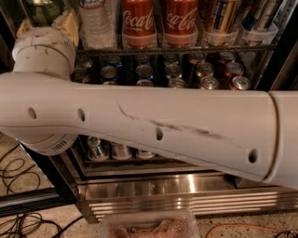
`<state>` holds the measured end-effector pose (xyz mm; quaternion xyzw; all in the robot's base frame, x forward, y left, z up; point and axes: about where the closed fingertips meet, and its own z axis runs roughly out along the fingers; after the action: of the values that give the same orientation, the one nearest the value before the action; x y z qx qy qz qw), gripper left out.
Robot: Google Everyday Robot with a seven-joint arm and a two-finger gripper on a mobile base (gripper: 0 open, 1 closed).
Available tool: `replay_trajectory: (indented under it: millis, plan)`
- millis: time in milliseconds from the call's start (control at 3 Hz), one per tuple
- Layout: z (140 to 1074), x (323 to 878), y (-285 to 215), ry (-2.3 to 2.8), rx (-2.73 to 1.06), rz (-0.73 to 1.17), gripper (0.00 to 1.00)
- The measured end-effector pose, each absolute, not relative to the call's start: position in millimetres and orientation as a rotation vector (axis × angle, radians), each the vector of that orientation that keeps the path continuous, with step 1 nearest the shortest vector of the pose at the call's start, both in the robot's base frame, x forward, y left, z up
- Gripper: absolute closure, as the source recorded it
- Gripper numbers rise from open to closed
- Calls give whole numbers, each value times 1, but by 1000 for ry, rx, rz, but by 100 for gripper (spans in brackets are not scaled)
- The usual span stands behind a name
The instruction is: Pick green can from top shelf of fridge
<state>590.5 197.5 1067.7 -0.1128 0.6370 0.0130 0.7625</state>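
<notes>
My white arm [149, 125] stretches across the whole view, with its round joint [44, 51] at the upper left. My gripper is partly in view at the upper left. Behind the arm is the fridge, with the top shelf [186, 49], a dark wire rack lined with clear bins. On it stand two tall red Coca-Cola cans [138, 23], a water bottle [95, 23] and a gold-and-black can [219, 18]. A dark greenish container [44, 9] is cut off at the top left. I cannot tell whether it is the green can.
Below the top shelf is a rack of short cans [177, 74], partly hidden by my arm. The fridge's stainless-steel base [186, 190] is near the floor. Black cables [18, 218] lie at the left, and a clear plastic tub [149, 228] sits at the bottom edge.
</notes>
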Motion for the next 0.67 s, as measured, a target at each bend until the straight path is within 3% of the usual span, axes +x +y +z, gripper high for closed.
replay_trajectory:
  millis: [333,667]
  plan:
    - [1070,597,195,1384,-231,29,36]
    - [1077,601,191,1373,-214,38,55]
